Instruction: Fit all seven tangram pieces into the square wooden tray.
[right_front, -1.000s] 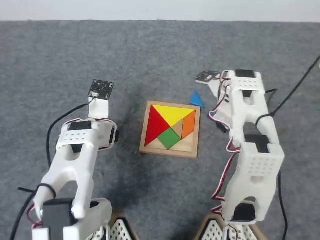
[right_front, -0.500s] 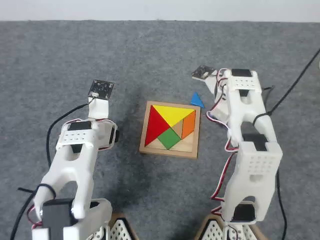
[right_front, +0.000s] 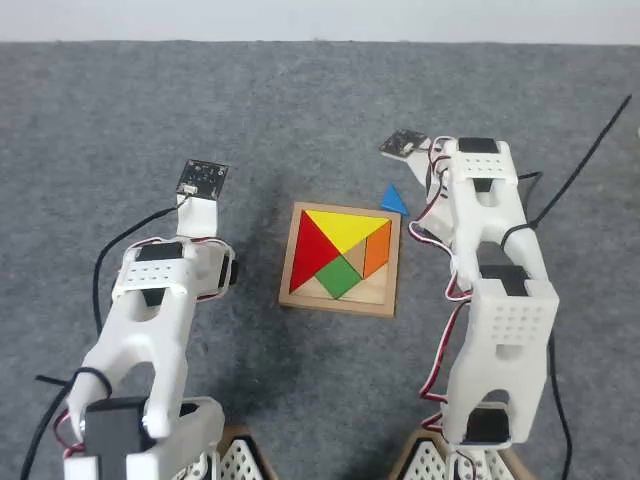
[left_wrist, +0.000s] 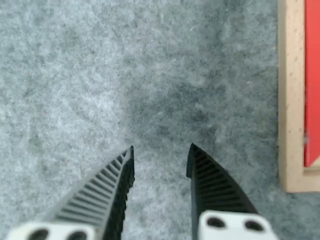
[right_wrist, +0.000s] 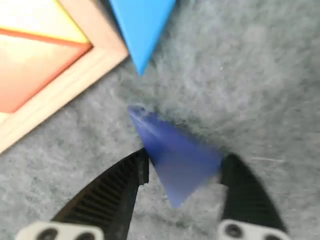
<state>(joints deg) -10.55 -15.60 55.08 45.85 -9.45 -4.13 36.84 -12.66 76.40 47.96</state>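
Note:
The square wooden tray (right_front: 292, 262) lies mid-table and holds red (right_front: 308, 255), yellow (right_front: 345, 228), orange (right_front: 377, 250) and green (right_front: 339, 275) pieces. A light blue triangle (right_front: 393, 200) rests on the carpet just beyond the tray's far right corner. In the right wrist view my right gripper (right_wrist: 185, 157) is closing on a darker blue triangle (right_wrist: 175, 150), low over the carpet. Close by are the light blue triangle (right_wrist: 142, 20) and the tray corner (right_wrist: 70, 75). My left gripper (left_wrist: 161, 148) stands open over bare carpet beside the tray's left edge (left_wrist: 290, 100).
Grey carpet covers the table. The right arm (right_front: 485, 230) stands along the tray's right side, the left arm (right_front: 160, 300) along its left. Cables trail from both arms. Bare wood shows in the tray's near part (right_front: 365, 290).
The right arm's wrist has shifted slightly toward the far side and left. The left arm, the tray and the light blue triangle have not moved.

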